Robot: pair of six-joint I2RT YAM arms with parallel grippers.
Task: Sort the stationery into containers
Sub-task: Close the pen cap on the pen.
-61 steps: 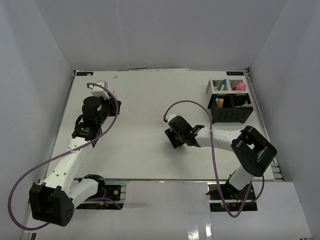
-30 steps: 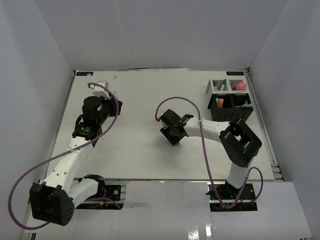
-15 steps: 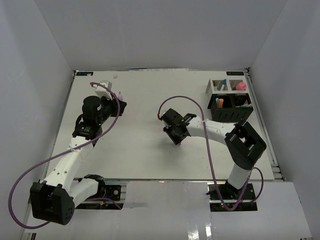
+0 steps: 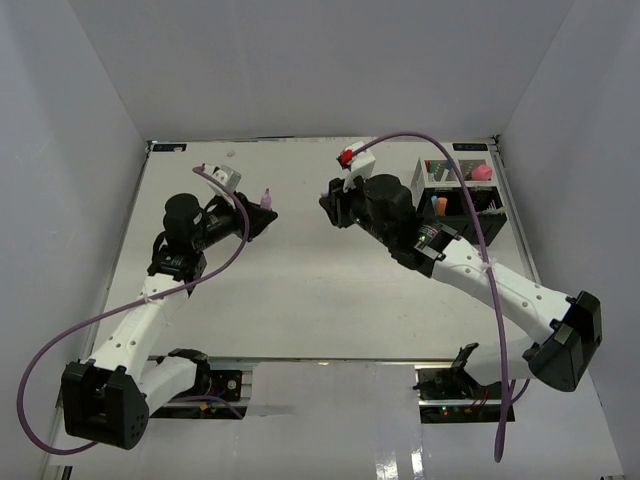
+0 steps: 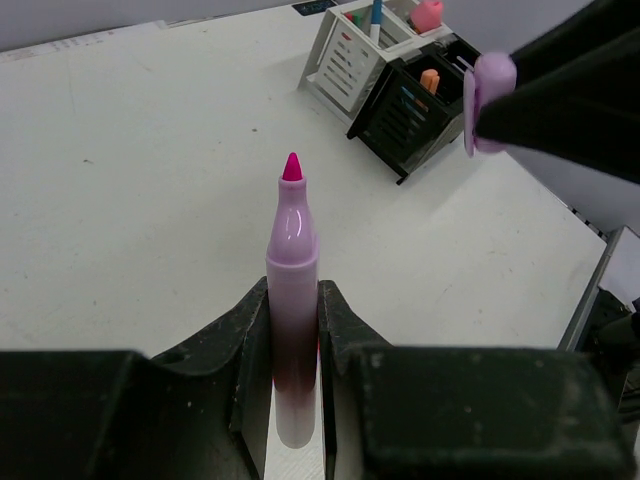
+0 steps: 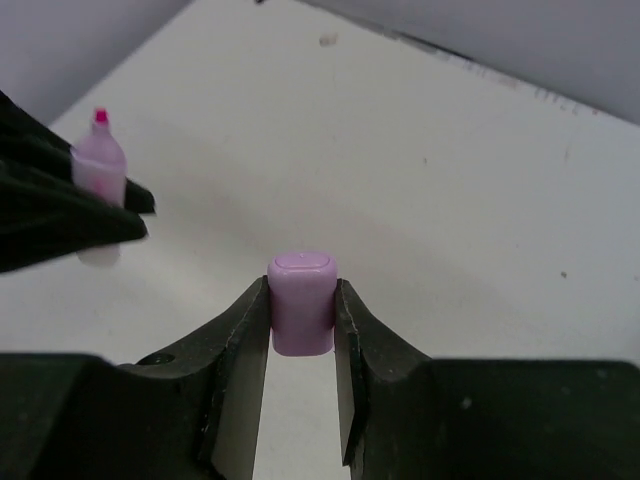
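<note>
My left gripper [image 5: 293,300] is shut on an uncapped purple marker [image 5: 291,250] with a magenta tip, held above the table. In the top view this gripper [image 4: 262,218] points right with the marker [image 4: 266,200] sticking up. My right gripper [image 6: 302,300] is shut on the purple marker cap [image 6: 302,303] and hangs in the air [image 4: 330,205], facing the left gripper. The cap also shows in the left wrist view [image 5: 485,100], and the marker in the right wrist view [image 6: 98,170]. The black organizer [image 4: 462,228] with its white mesh compartments [image 4: 425,178] stands at the far right.
The organizer [image 5: 395,125] holds an orange marker [image 5: 429,80], a blue pen [image 5: 376,15] and a rounded pink object [image 4: 482,172]. Purple cables loop over both arms. Grey walls close in the white table [image 4: 300,290] on three sides.
My right arm has lifted from the middle of the table and swung back-left toward the left gripper. My left gripper has risen and turned right with the marker.
</note>
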